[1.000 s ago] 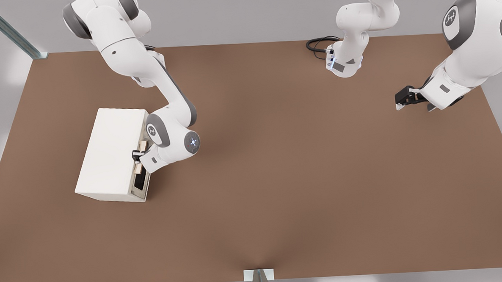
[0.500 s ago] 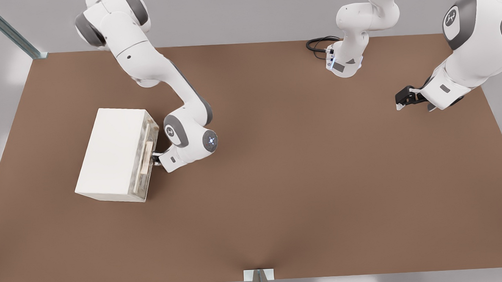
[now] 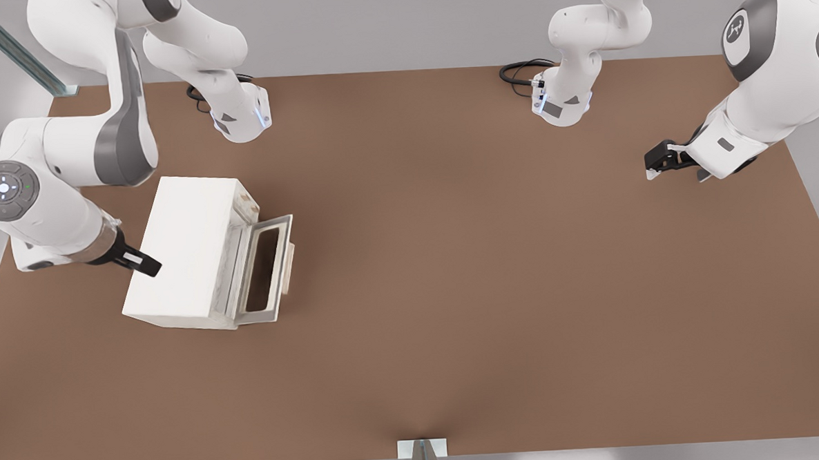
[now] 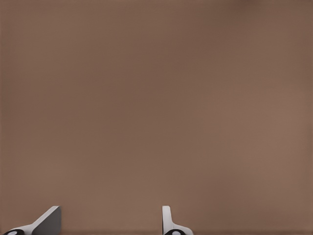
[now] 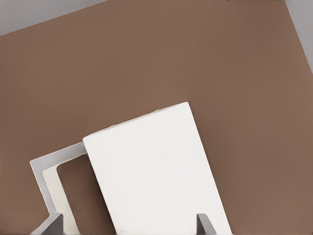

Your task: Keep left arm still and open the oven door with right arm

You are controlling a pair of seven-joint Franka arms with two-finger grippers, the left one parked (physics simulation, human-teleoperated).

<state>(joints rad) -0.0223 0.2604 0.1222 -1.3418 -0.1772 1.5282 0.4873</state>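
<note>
The cream box oven (image 3: 182, 250) stands on the brown table at the front view's left. Its oven door (image 3: 272, 225) hangs swung down and open toward the front view's right, with the tan bar handle (image 3: 290, 268) at its outer edge. The right arm (image 3: 68, 169) reaches in from the left, and its gripper (image 3: 138, 261) hovers over the oven's left top edge, open and holding nothing. In the right wrist view, the fingertips (image 5: 49, 226) stand wide apart above the oven's top (image 5: 151, 171), with the open door's frame (image 5: 44, 169) beside it.
The left arm (image 3: 756, 104) is parked at the front view's right, its gripper (image 3: 659, 158) above the table. Two arm bases (image 3: 239, 120) (image 3: 559, 106) and a black cable (image 3: 520, 69) sit at the far edge. A metal post (image 3: 423, 457) stands at the near edge.
The gripper let go of the handle and the right arm swung away to the front view's left, over the oven. The door went from nearly shut to fully open.
</note>
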